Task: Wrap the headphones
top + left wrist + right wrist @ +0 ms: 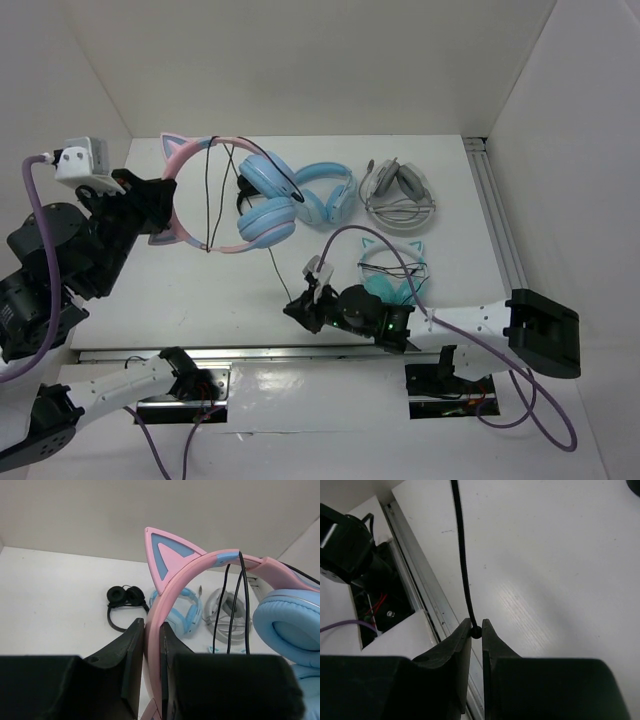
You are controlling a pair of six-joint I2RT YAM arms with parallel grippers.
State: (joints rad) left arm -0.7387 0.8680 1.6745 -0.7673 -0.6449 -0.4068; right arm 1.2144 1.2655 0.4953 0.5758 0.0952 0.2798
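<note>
The headphones [225, 200] are held up in the left claw, over the left rear of the table [200, 290], their cable [463, 555] trailing forward. Three more pairs lie at the rear of the table, with a fifth pair [392, 268] in front (nearer the arms).

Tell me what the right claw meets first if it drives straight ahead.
Probably the bare white table: the right claw, shut on the black cable, aims at it; depth is unclear.
</note>
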